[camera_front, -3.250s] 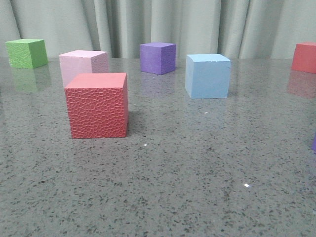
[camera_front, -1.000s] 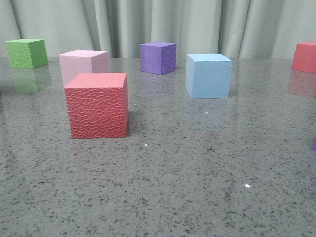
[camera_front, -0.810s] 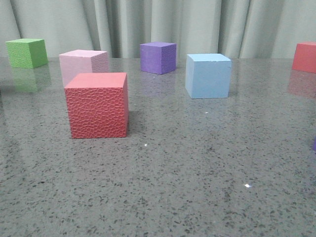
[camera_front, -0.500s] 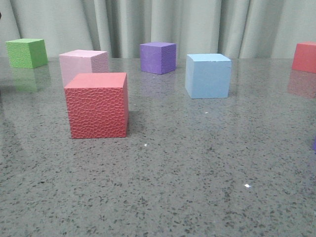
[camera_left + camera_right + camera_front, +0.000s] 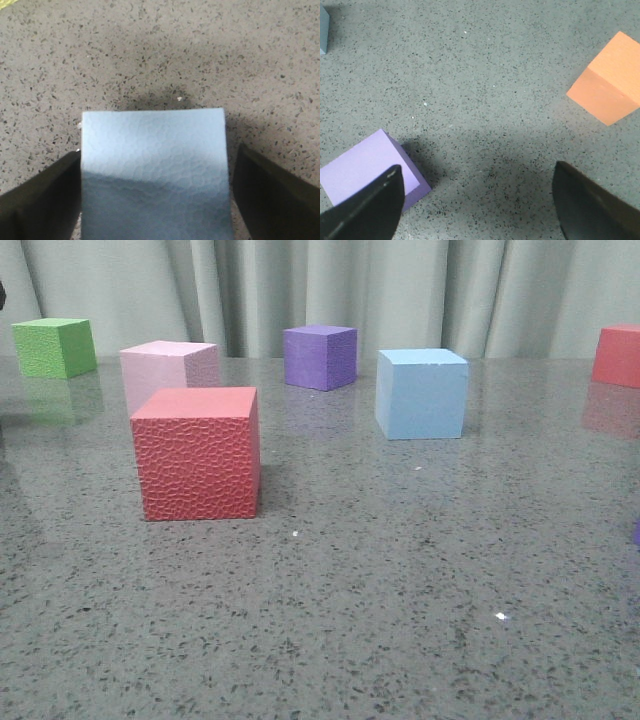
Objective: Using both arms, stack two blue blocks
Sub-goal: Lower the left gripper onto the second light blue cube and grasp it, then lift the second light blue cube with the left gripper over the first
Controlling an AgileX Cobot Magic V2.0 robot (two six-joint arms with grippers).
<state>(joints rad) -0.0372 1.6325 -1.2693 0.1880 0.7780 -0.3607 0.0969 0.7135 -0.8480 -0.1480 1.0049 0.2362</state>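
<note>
Look at your left gripper [image 5: 155, 200]: a light sky-blue matte cube [image 5: 154, 170] sits right between its two black fingers [image 5: 42, 200]. The jaws are spread to both sides of this cube. One finger seems to touch the cube's side face, while the other stands just beside it with a thin gap of table showing (so I cannot call it a firm pinch yet). The cube rests on the grey speckled stone table [image 5: 150, 50], and its nearer half lies in shadow.

Your right gripper [image 5: 475, 200] has its jaws wide apart, and only bare table is between them. A pale lilac cube [image 5: 367, 170] lies just beside one finger, partly hidden behind it. An orange cube [image 5: 607, 80] lies well apart, beyond the other finger.

In the front view you see a second light sky-blue matte cube [image 5: 421, 393] standing on the table, far from both grippers. Near it stands a darker purple cube [image 5: 320, 356]. A red textured cube [image 5: 198, 453] stands closer to the camera.
</note>
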